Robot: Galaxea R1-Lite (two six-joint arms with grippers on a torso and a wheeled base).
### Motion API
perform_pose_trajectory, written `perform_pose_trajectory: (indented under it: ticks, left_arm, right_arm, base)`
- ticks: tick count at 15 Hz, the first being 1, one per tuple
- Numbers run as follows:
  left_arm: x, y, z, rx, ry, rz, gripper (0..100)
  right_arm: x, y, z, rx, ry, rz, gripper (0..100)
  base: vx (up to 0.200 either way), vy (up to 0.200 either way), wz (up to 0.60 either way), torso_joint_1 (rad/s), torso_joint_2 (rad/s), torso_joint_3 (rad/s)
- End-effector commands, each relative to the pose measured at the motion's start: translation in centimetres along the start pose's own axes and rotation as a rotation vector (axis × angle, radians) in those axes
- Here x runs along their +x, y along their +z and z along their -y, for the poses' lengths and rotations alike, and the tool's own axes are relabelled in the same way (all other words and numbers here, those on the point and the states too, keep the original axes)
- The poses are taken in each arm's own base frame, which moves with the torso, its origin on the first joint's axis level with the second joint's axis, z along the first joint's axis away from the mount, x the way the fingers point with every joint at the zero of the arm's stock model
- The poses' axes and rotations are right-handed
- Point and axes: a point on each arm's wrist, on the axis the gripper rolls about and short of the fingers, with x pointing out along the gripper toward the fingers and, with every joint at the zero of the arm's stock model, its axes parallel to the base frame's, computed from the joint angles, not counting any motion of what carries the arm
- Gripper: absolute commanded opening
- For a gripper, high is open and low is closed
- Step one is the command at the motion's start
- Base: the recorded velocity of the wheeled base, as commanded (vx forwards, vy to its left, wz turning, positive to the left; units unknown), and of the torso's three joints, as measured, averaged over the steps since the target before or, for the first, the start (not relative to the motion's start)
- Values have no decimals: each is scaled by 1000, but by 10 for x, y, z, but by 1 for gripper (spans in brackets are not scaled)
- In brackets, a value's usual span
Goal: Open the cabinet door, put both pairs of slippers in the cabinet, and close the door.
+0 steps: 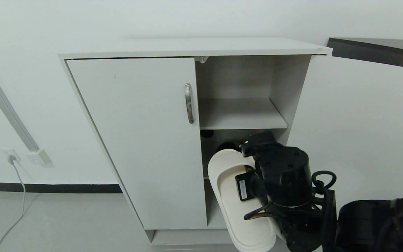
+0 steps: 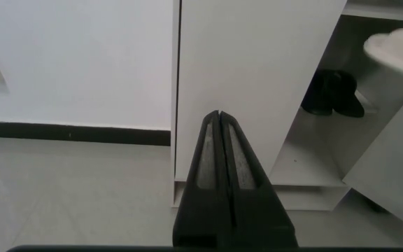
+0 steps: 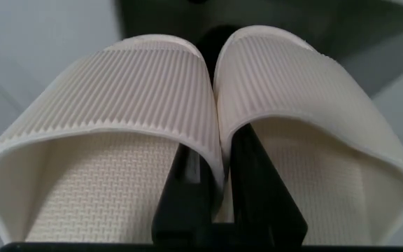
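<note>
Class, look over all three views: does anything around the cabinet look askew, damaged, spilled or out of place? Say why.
Nothing stands out. The right door is open for loading, the right gripper pinches the white slippers together before the opening, and a dark pair stands neatly inside. No damage or spill shows.

we see our right arm's wrist as a glossy black cylinder, its top dotted with small recessed screws. a black cable loops beside it, a thinner brown wire curves below, and a white printed label sits on a black block. our left gripper has black tapered fingers with grey pads. our right gripper has plain matte black fingers.
</note>
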Motion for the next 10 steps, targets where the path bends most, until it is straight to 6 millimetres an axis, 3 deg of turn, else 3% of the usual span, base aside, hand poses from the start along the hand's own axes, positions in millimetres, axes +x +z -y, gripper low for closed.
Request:
perform_pose_trajectory:
  ticks: [1,6,10]
  left_arm:
    - [0,0,0,0,1,-1,0]
    - [0,0,0,0,0,1,0]
    - [0,0,0,0,1,-1,0]
  right_arm:
    - [-19,38,0,59,-27,71,0]
    - [-9,66,2,107,-108,119,0]
    - [12,53,3,86,-145,85,0]
  base:
    - [0,0,0,0,0,0]
    - [0,0,0,0,0,0]
    - [0,0,0,0,0,0]
